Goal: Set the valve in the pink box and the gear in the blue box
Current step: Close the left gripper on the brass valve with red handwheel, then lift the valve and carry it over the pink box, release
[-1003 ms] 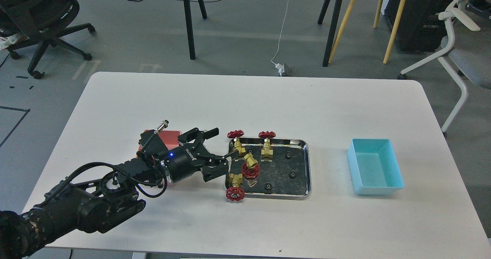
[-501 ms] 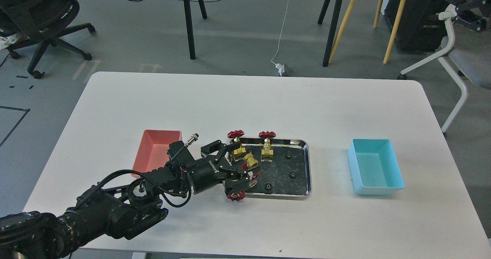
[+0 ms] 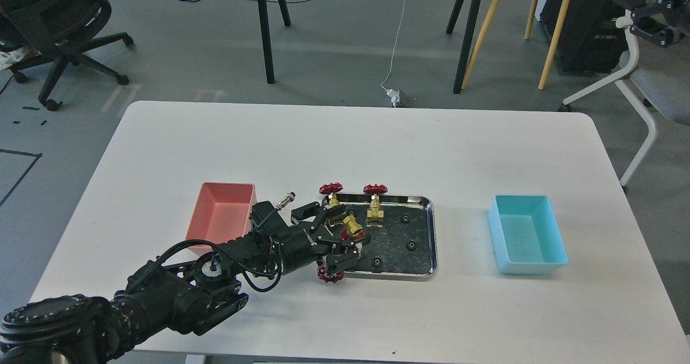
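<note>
Four valves sit at the left end of a steel tray (image 3: 434, 229): two upright at the back (image 3: 331, 189) (image 3: 374, 212), one on its side in the middle (image 3: 351, 225), one at the front corner (image 3: 330, 274). Several black gears (image 3: 411, 245) lie on the tray floor. My left gripper (image 3: 335, 233) reaches over the tray's left rim, its jaws apart on either side of the middle valve. The pink box (image 3: 223, 213) stands left of the tray, partly behind my arm. The blue box (image 3: 527, 234) stands right, empty. A dark jointed part at the top right looks like my right gripper (image 3: 644, 19), far off the table.
The white table (image 3: 345, 148) ends near the bottom of the view. Office chairs (image 3: 641, 78), tripod legs and cables stand on the floor beyond the table's far edge.
My left gripper moved right from between the pink box and the tray onto the tray's left end and dropped among the valves. The dark part at the top right shifted left.
</note>
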Robot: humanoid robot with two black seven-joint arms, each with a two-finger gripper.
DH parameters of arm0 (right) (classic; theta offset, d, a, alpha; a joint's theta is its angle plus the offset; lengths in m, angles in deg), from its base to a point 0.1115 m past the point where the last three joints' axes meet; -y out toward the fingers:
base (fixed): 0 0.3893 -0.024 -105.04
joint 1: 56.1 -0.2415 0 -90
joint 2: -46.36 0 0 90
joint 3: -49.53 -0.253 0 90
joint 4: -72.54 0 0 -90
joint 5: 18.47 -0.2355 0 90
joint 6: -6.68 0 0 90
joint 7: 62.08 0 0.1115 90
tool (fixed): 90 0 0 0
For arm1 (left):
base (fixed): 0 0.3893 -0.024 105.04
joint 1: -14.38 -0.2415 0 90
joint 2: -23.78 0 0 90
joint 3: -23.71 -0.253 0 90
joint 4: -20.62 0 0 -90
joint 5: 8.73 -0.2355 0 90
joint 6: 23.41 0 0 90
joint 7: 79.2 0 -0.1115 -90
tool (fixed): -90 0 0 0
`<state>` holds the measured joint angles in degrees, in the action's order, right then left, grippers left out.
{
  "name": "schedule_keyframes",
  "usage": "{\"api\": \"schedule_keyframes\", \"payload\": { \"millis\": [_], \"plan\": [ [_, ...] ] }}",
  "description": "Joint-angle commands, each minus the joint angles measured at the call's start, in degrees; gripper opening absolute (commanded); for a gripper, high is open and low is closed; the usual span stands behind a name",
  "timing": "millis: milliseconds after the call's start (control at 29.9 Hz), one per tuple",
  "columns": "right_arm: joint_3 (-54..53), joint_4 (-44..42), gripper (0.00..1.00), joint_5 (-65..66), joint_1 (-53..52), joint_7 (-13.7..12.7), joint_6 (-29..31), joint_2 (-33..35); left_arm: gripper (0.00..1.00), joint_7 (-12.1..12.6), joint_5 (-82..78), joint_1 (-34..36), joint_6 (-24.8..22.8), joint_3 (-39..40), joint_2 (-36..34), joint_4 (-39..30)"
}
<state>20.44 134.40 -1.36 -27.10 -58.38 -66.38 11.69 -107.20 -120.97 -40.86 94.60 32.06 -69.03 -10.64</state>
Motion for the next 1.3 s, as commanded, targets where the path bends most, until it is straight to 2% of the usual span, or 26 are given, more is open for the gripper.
{"api": "schedule_keyframes", "payload": {
  "millis": [0,234,468,635,735,902,1003,1270],
  "plan": [
    [0.0,-0.6,0.99,0.0,0.0,0.0,0.0,-0.2,0.83,0.0,0.0,0.1,0.0,-1.2,0.6,0.7],
    [0.0,-1.0,0.99,0.3,0.0,0.0,0.0,-0.6,0.73,0.0,0.1,0.5,0.0,-1.8,0.9,2.1],
    [0.0,-1.4,0.99,0.6,0.0,0.1,0.0,-0.7,0.47,0.0,0.1,0.7,0.0,-1.9,0.9,2.1],
    [0.0,-1.4,0.99,0.6,0.0,0.1,0.0,-0.9,0.23,0.0,0.1,0.7,0.0,-1.9,0.9,2.1],
    [0.0,-1.6,0.99,1.3,0.1,0.1,0.0,-1.0,0.15,0.0,0.3,0.7,0.0,-1.9,0.9,2.1],
    [0.0,-2.7,0.99,2.2,0.1,0.1,0.0,-1.9,0.15,0.0,1.9,1.4,0.0,-1.0,-0.1,0.9],
    [0.0,-3.2,0.99,2.2,0.0,0.1,0.0,-2.5,0.16,0.0,8.6,3.6,0.0,-1.0,-1.8,-0.9],
    [0.0,-6.6,0.99,2.1,-3.1,-0.1,0.5,-5.1,0.17,0.0,13.0,4.5,0.0,-1.0,-15.3,-12.8]
  ]
}}
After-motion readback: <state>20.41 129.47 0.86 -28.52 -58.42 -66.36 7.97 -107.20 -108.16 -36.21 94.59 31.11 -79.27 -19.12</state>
